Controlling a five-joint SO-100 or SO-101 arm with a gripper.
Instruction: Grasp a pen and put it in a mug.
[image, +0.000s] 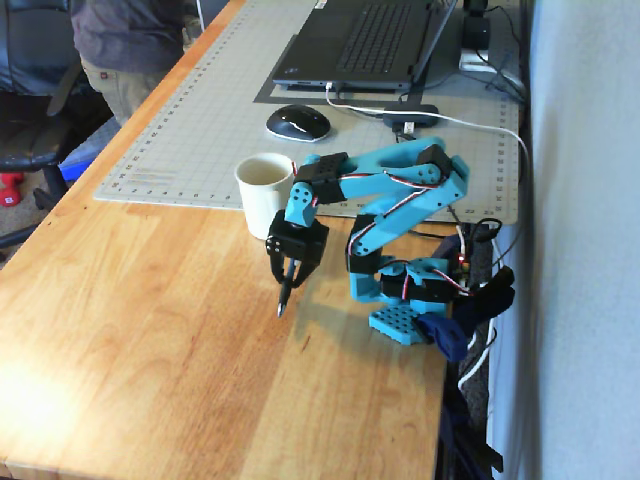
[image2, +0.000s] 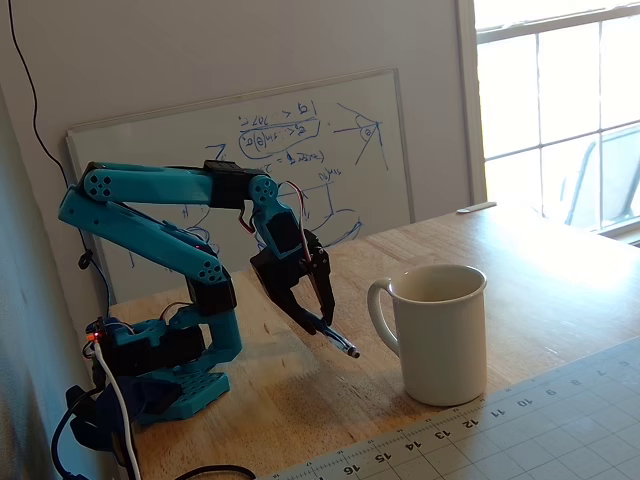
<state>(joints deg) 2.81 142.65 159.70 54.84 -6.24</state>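
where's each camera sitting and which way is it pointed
A fixed view: high above the wooden table's near end, looking down its length toward the laptop; shows the whole blue arm, its base and the pincer holding the pen.
Another fixed view: low, near table height by the cutting mat, facing the whiteboard and window; shows the arm side-on with its base.
Shared: the arm, the pincer shut on the pen, the mug, the mat.
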